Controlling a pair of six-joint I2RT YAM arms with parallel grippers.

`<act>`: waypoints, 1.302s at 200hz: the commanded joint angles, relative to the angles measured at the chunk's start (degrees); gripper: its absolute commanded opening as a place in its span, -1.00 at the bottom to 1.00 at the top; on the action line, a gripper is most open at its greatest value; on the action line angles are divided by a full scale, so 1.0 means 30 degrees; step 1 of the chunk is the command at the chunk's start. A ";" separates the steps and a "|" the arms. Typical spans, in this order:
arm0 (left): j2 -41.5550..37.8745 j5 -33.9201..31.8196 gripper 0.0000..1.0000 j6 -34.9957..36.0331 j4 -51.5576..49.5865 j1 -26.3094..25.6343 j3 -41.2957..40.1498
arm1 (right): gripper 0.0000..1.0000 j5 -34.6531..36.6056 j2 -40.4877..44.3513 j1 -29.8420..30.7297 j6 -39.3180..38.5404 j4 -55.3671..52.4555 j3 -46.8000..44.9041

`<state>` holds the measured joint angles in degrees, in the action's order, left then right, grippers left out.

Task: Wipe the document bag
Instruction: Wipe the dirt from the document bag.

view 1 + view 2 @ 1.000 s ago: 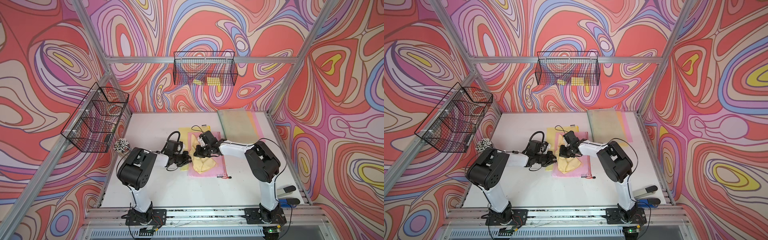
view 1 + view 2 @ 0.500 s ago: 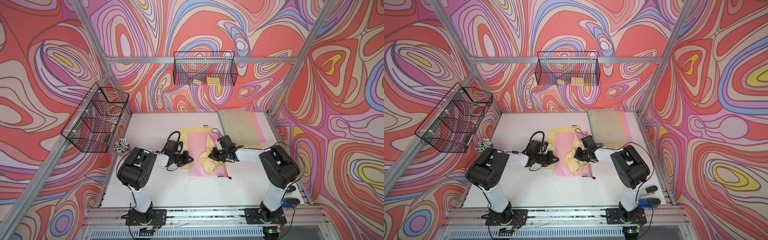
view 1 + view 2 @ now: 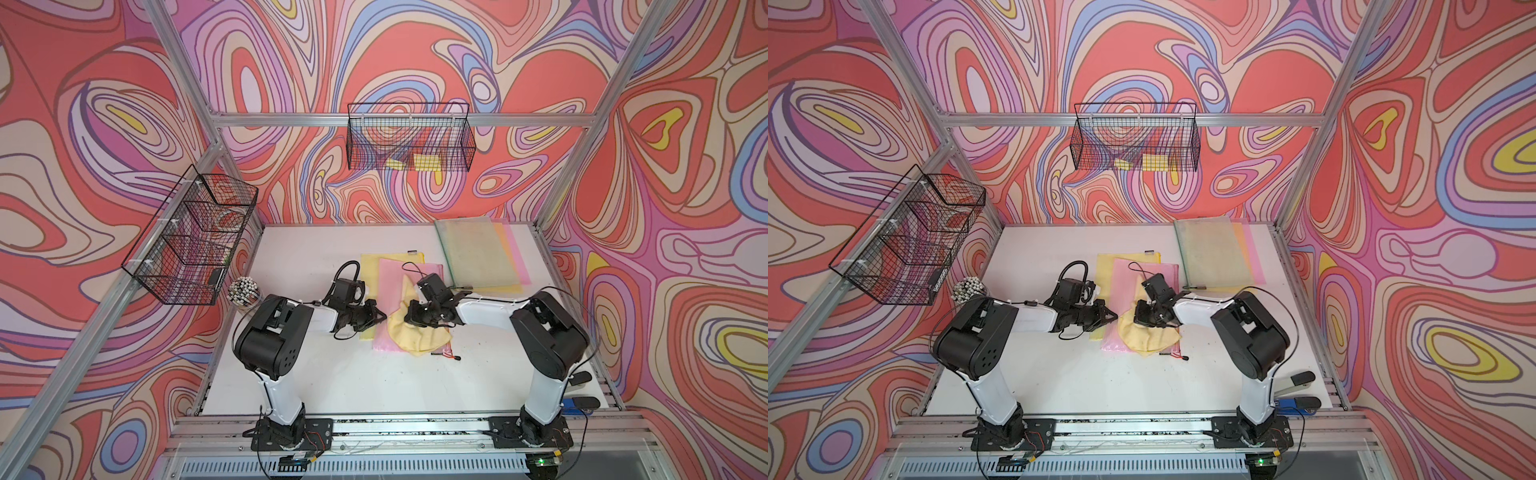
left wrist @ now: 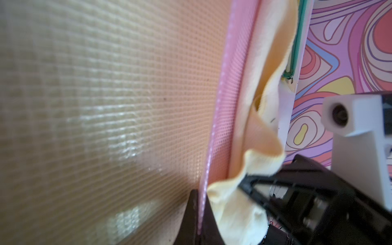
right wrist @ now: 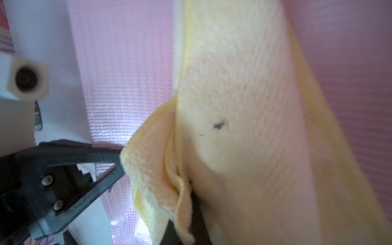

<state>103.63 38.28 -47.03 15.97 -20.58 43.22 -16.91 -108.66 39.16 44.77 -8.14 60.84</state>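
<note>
Atop document bag (image 3: 390, 276), cloth (image 3: 415, 338) reaching near edge

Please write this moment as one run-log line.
left gripper: shut on pink document bag edge | right gripper: shut on yellow cloth, cloth lying on bag

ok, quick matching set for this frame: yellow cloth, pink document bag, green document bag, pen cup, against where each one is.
1. yellow cloth
2. pink document bag
3. green document bag
4. pen cup

A. far right corner of the table, topping a stack of bags
B. pinched in the right hand
C. table's left edge, by the side basket
D. mid-table, under the cloth

Pairs: 1-B, 2-D, 3-A, 4-C
</note>
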 commanded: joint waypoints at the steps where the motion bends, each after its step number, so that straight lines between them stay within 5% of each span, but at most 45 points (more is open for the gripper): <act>1: 0.0405 -0.0514 -1.00 -0.0401 0.0391 -0.0001 0.0764 | -1.00 -0.0563 -0.1128 0.1021 0.1347 0.0858 0.0369; 48: 0.0961 -0.0580 -1.00 -0.0689 0.0574 0.0093 0.1144 | -1.00 0.0288 -0.0482 0.0977 0.1357 0.0063 -0.0792; 103: 0.0484 -0.0245 -1.00 -0.0490 0.0538 0.0870 0.0630 | -1.00 0.0822 0.3244 -0.3263 0.0407 -0.0745 -0.5854; 152: -0.0148 -0.0280 -1.00 -0.0087 -0.0018 0.1201 0.0329 | -1.00 0.1211 0.4817 -0.4902 -0.0376 -0.2164 -0.5977; 220: 0.0033 -0.0188 -1.00 -0.0295 0.0078 0.1201 0.0490 | -1.00 -0.0116 -0.0272 0.2508 0.0962 -0.1135 0.2094; 260: -0.0070 -0.0280 -1.00 -0.0262 -0.0078 0.1185 0.0475 | -1.00 -0.1043 -0.2026 0.3499 0.2263 0.0681 0.2377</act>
<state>104.97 38.04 -48.07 15.94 -17.19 44.69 -18.22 -112.95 50.28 48.38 -8.16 69.73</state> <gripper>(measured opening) 0.047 0.047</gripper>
